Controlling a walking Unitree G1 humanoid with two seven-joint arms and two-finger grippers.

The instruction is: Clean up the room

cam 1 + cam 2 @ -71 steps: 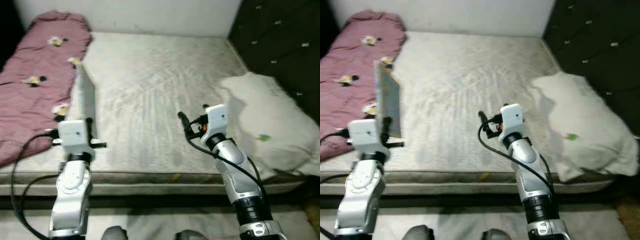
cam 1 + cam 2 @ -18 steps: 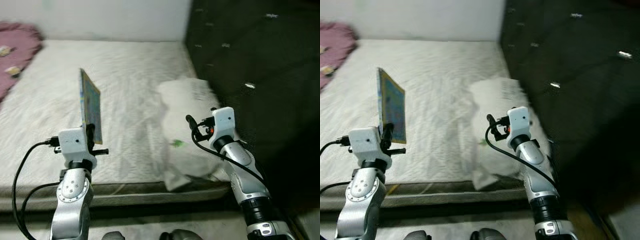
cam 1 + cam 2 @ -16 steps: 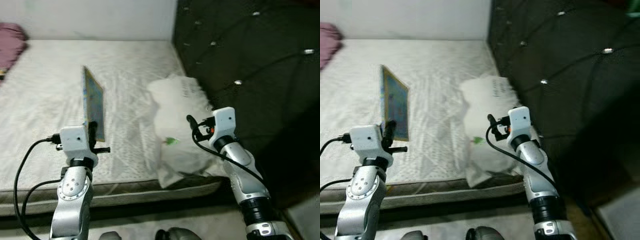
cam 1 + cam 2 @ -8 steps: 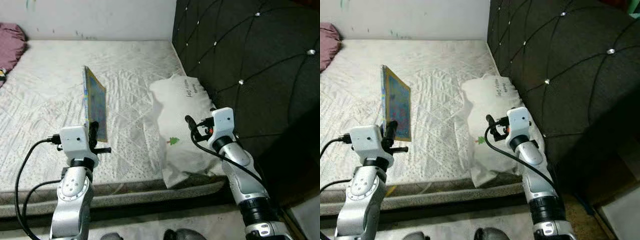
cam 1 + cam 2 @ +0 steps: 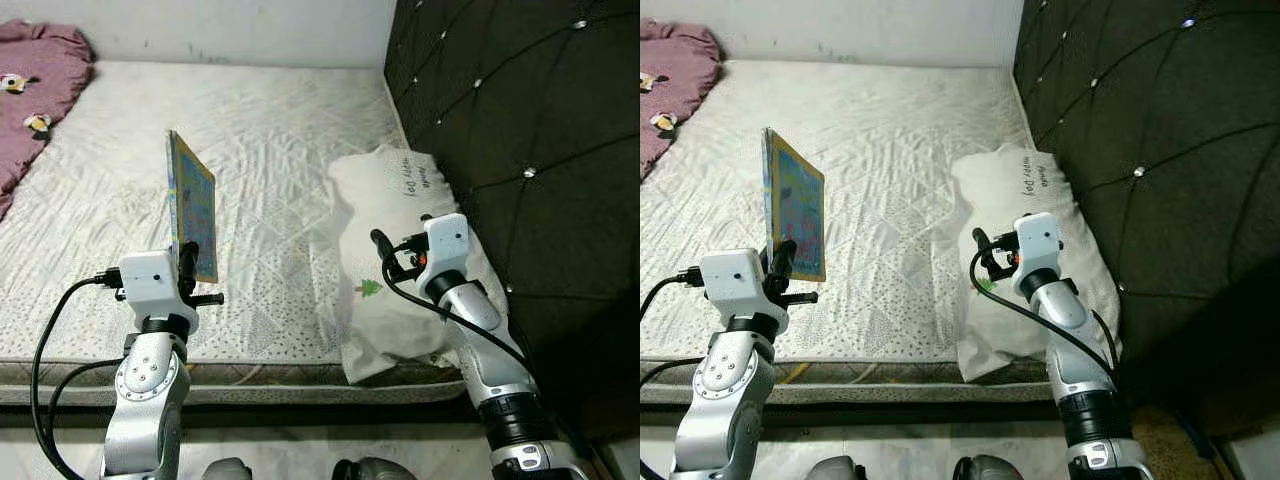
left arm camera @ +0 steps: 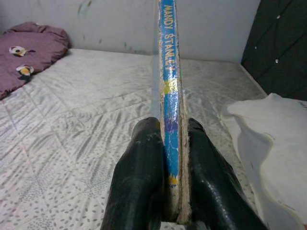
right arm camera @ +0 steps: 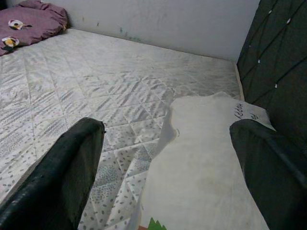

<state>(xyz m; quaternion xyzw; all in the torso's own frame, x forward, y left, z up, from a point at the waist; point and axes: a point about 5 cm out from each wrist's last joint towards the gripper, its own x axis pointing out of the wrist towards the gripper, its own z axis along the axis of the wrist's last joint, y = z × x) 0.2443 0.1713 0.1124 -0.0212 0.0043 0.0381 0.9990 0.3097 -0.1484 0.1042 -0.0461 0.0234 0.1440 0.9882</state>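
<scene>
My left gripper (image 5: 186,268) is shut on the lower edge of a thin colourful picture book (image 5: 192,215), held upright on edge above the mattress near its front edge. In the left wrist view the book's blue spine (image 6: 169,76) stands between the two black fingers (image 6: 141,172). My right gripper (image 5: 380,250) is open and holds nothing; it hangs above the near end of a white pillow (image 5: 405,250). In the right wrist view its fingers (image 7: 72,167) stand wide apart over the pillow (image 7: 211,143).
A white quilted mattress (image 5: 270,140) spreads ahead, its front edge (image 5: 250,375) close to me. A black tufted headboard (image 5: 520,120) rises on the right. A crumpled pink blanket (image 5: 35,70) lies at the far left. A pale wall closes the back.
The camera swung right and then partly back, so the headboard came in and the pink blanket slid out and back. Both arms keep their poses; the book stays gripped.
</scene>
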